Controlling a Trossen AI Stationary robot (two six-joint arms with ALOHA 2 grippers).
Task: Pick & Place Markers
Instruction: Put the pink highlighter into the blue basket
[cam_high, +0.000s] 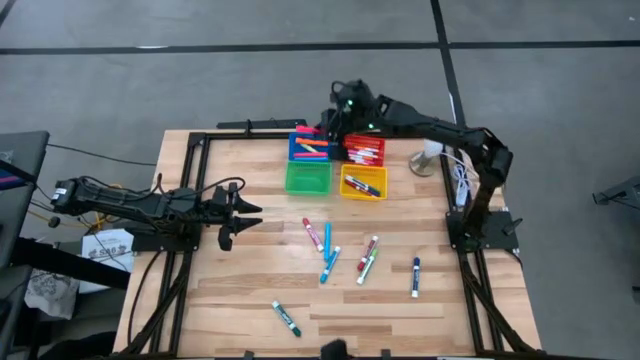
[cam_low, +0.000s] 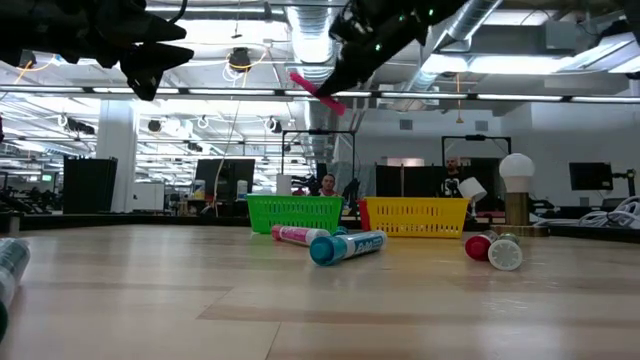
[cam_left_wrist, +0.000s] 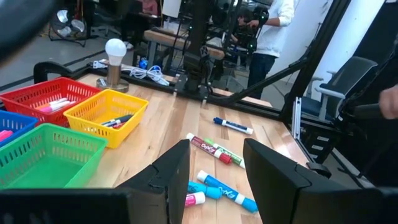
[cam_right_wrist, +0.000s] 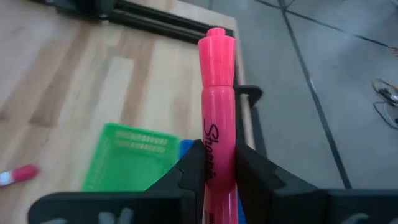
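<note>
We see a pale tabletop (cam_high: 250, 290) of glued wooden strips, smooth and lightly grained, with black metal rails along its edges. At its far side stand four small square bins of perforated plastic mesh: a blue bin (cam_high: 307, 148), a red bin (cam_high: 364, 150), a green bin (cam_high: 307, 178) and a yellow bin (cam_high: 363, 183). The blue, red and yellow ones hold markers, while we can make out nothing in the green one.

The right pincer (cam_right_wrist: 219, 167) hangs above the blue and red bins, its dark fingers clamped on a pink marker (cam_right_wrist: 217, 118). This is a smooth, round plastic barrel with a stepped cap, and the script word "Sharpie" runs along it in black. In the low view the pink marker (cam_low: 317, 91) tilts well above the tabletop.

The left pincer (cam_high: 243, 212) hovers over the left part of the tabletop, its two blunt black fingers (cam_left_wrist: 171, 171) standing apart with nothing between them.

Loose markers (cam_high: 330, 250) lie flat on the wood in the middle: a red-capped one (cam_high: 313, 234) with a white barrel, two light blue ones beside it, a red and a green one (cam_high: 367, 261) side by side, a dark blue one (cam_high: 416, 276) off towards the right, and a green one (cam_high: 286, 318) alone near the front edge. Their barrels carry printed labels, and on some we can read "Expo".

A white bulb-shaped lamp (cam_low: 516, 180) on a round base stands by the right arm's foot, with a white cable beside it.
</note>
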